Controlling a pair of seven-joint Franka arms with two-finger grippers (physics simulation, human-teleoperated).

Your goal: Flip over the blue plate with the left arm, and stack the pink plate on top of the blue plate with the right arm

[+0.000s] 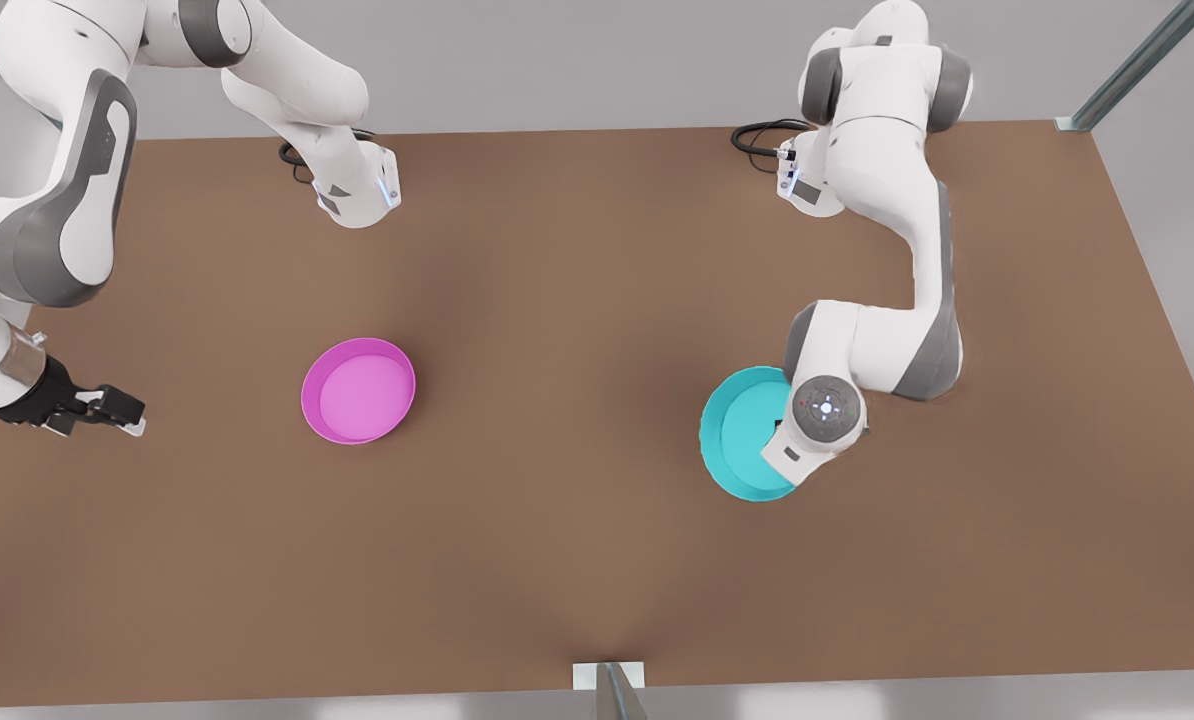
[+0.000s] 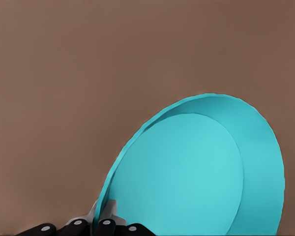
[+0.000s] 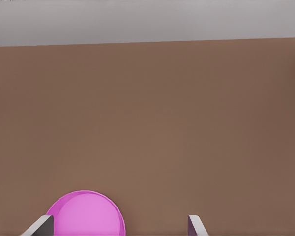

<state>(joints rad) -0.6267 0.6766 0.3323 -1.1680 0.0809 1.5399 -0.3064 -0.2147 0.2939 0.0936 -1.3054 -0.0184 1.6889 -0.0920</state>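
We see our left hand (image 2: 101, 223) clamped on the rim of the blue plate (image 1: 742, 435), which is tilted up off the tabletop (image 1: 577, 560) toward the edge on the front view's right. The pink plate (image 1: 358, 390) lies flat, open side up, nearer the edge on the front view's left. Our right hand (image 1: 107, 410) waits by that edge, well apart from the pink plate, its fingers (image 3: 39, 227) spread and empty.
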